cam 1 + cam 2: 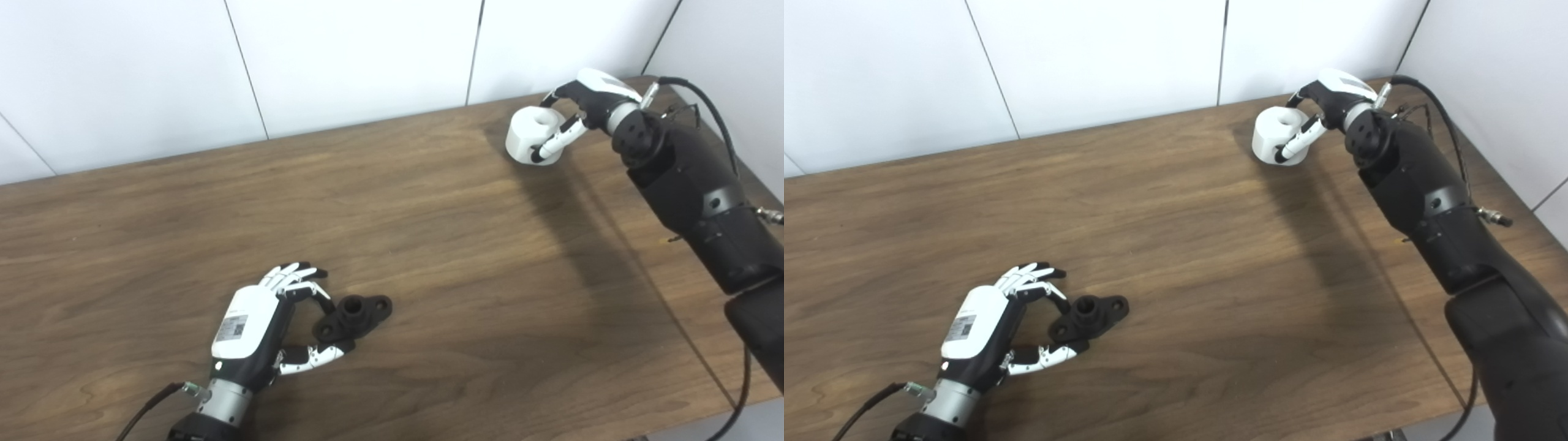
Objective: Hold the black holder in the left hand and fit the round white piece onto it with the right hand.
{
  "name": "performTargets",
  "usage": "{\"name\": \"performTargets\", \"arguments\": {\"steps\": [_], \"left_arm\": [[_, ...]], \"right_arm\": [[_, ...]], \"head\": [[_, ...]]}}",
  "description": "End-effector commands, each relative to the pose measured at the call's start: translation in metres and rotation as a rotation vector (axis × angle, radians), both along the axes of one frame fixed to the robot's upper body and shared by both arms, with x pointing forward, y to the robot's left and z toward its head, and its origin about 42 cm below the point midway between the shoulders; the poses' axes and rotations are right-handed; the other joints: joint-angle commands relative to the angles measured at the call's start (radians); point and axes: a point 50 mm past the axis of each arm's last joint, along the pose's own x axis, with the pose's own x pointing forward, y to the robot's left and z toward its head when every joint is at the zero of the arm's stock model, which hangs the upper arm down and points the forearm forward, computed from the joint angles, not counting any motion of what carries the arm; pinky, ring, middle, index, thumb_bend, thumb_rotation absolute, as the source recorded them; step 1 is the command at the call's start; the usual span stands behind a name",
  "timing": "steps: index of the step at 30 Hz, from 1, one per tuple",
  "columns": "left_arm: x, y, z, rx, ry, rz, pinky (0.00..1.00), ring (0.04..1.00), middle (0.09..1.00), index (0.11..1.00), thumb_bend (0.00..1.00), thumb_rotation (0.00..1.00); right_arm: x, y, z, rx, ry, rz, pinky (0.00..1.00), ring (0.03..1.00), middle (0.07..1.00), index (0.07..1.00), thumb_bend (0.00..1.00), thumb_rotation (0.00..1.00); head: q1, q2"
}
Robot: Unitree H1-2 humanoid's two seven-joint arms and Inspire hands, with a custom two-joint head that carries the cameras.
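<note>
The black holder (355, 315) lies on the wooden table (429, 233) near the front left, with a short round post standing up from its middle. My left hand (269, 324) is closed around the holder's left end, fingers on the far side and thumb on the near side. The round white piece (528, 138), a thick ring with a centre hole, is at the far right of the table. My right hand (588, 104) grips it, fingers over its top and thumb on its near side. I cannot tell whether it is lifted off the table.
White wall panels (367, 55) run behind the table's far edge. The table's right edge (704, 361) runs close under my right forearm. A black cable (710, 104) loops off the right arm near the back corner.
</note>
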Motion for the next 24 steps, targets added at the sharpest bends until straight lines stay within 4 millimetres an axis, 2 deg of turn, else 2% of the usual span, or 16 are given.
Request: {"name": "performTargets", "arguments": {"steps": [1,7,12,13,15,19,24], "left_arm": [[-0.0172,-0.0005,-0.0299,0.088,0.167,-0.026,0.9,0.887,0.808,0.488,0.52,0.04],[-0.0172,-0.0007,-0.0295,0.093,0.168,-0.027,0.9,0.887,0.809,0.488,0.52,0.05],[-0.0169,-0.0012,-0.0298,0.094,0.168,-0.03,0.9,0.887,0.809,0.489,0.52,0.05],[-0.0168,-0.0013,-0.0299,0.093,0.17,-0.029,0.89,0.886,0.808,0.489,0.52,0.05],[-0.0165,-0.0016,-0.0303,0.091,0.171,-0.027,0.89,0.888,0.81,0.489,0.52,0.05],[-0.0163,-0.0016,-0.0304,0.087,0.167,-0.029,0.89,0.886,0.808,0.489,0.52,0.05],[-0.0158,-0.002,-0.0306,0.09,0.17,-0.027,0.9,0.887,0.809,0.489,0.52,0.05]], "right_arm": [[0.0049,-0.005,0.0349,-0.045,-0.107,0.014,0.83,0.99,0.9,0.673,0.91,0.25],[0.0033,-0.0049,0.0326,-0.048,-0.152,0.028,0.8,0.964,0.873,0.64,0.88,0.21],[0.0012,-0.0048,0.033,-0.035,-0.199,0.037,0.82,0.941,0.843,0.6,0.85,0.17],[0.0006,-0.0048,0.0328,-0.039,-0.218,0.045,0.81,0.925,0.822,0.535,0.66,0.15],[-0.0006,-0.005,0.0321,-0.053,-0.26,0.068,0.8,0.891,0.778,0.499,0.56,0.14],[-0.0015,-0.0056,0.0285,-0.08,-0.311,0.096,0.8,0.844,0.719,0.485,0.53,0.13],[-0.0028,-0.0054,0.0266,-0.085,-0.33,0.109,0.8,0.835,0.709,0.484,0.52,0.13]], "head": [[0.001,0.001],[0.001,0.001],[0.0,0.003],[0.0,0.003],[0.001,0.002],[0.001,0.001],[0.003,0.0]]}}
